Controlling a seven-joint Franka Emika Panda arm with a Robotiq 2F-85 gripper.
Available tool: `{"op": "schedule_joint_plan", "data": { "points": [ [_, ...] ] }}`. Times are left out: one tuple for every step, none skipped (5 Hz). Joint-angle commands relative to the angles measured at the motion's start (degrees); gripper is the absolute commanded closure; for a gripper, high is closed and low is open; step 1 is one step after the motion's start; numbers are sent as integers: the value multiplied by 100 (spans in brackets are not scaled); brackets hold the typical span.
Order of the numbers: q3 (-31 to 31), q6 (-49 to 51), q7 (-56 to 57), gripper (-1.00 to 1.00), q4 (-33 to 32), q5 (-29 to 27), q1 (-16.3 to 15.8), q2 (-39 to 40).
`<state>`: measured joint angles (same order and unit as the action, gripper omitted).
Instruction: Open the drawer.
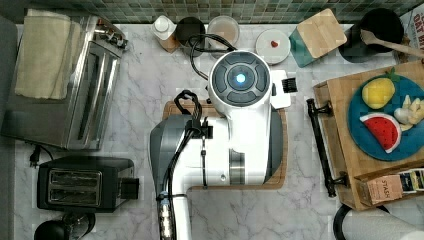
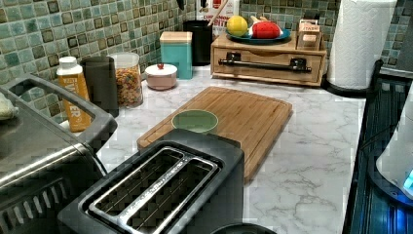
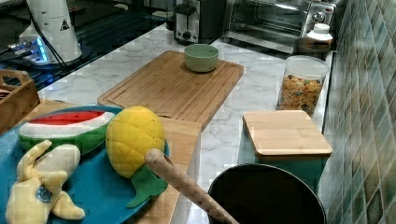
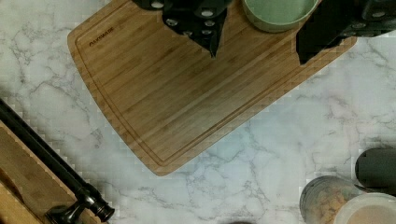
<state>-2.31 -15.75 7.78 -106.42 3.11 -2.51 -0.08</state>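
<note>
Wooden drawer (image 2: 268,61) shut, well apart from claw (image 4: 257,53) (fingers spread).

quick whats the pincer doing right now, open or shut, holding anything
Pincer: open, holding nothing, above the cutting board, away from the drawer's handle.

Arm (image 1: 240,125): hanging wrist-down. Gripper (image 4: 257,46): pointing downward, fingers (image 4: 205,23) standing spread wide apart, holding nothing.
</note>
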Motion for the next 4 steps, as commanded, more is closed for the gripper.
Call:
{"op": "schedule_joint_plan", "data": {
  "points": [
    [-1, -1, 3, -100, -53, 17, 0, -8],
    [-377, -728, 566, -100, -824, -66, -293, -415],
    [-80, -979, 1761, -100, -1178, -211, 190, -546],
    [-416, -1231, 3106, -100, -1465, -328, 190, -545]
  ]
}}
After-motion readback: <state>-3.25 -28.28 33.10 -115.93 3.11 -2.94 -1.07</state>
